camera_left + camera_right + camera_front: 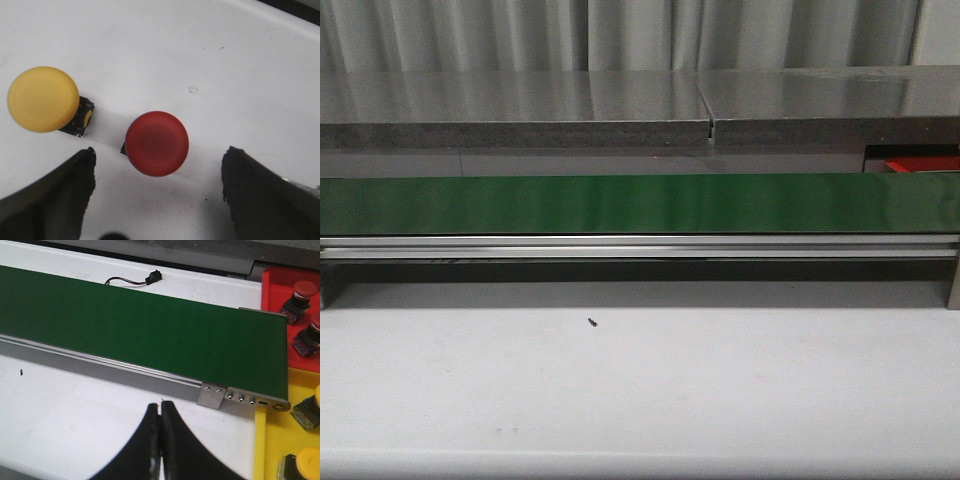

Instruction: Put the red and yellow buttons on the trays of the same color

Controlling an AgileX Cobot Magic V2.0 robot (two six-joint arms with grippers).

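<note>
Buttons half sorted, two still loose

Progress looks partial to me. Over in the right wrist view, the red tray (274,285) already holds two red buttons, and the yellow tray (272,440) next to it has two yellow ones, so some of the sorting is done. What's left: a red button (156,143) and a yellow button (43,99) sitting on the white tabletop (200,60), near each other but not touching. The left gripper (157,192) hangs right above the red one with its jaws spread wide, holding nothing yet. The right gripper (160,440) is pinched closed and empty, parked by the green conveyor belt (140,325). Front camera shows no buttons at all.
</note>
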